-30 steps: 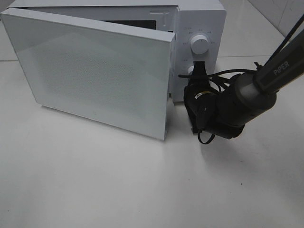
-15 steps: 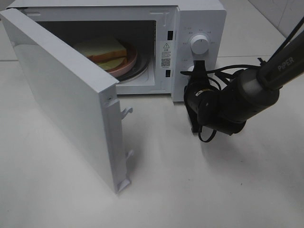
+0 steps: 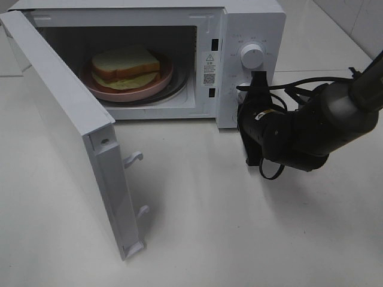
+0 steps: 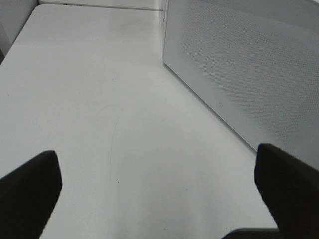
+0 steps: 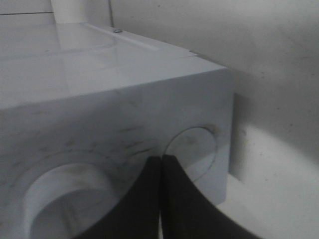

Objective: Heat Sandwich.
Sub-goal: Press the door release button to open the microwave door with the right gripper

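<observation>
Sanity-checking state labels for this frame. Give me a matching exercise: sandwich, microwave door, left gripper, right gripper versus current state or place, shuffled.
Things:
1. sandwich
2. microwave door
3. left gripper
4. right gripper

States or places:
A. shut, tips at the control panel
B. swung wide open
C. on the pink plate
D. open, holding nothing

Pairs: 1-C, 2-B, 3-D, 4-A.
</observation>
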`<state>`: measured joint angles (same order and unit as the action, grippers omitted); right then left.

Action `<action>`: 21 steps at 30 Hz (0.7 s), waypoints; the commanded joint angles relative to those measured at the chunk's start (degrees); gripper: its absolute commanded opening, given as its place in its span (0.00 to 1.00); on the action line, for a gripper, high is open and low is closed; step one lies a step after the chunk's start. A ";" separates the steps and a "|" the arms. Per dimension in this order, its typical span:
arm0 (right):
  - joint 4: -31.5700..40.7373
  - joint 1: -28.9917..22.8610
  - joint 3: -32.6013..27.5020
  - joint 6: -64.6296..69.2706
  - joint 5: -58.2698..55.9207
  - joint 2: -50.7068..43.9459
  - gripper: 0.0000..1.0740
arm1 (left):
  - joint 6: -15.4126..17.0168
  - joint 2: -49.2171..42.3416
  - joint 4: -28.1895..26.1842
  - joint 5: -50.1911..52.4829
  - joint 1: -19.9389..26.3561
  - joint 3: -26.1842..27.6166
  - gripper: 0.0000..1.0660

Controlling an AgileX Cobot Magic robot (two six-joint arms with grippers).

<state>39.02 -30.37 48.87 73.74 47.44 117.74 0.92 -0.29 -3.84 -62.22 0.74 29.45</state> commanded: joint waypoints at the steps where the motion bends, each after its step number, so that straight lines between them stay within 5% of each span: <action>1: -0.86 -0.86 -1.38 0.40 0.34 -2.12 0.00 | 0.06 -0.29 -0.46 0.74 0.11 0.06 0.92; 21: -4.01 -1.26 -10.49 -9.63 -14.55 -16.39 0.02 | 0.06 -0.29 -0.46 0.74 0.11 0.06 0.92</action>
<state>36.27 -31.57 38.56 65.66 34.09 102.27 0.92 -0.29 -3.84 -62.22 0.74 29.45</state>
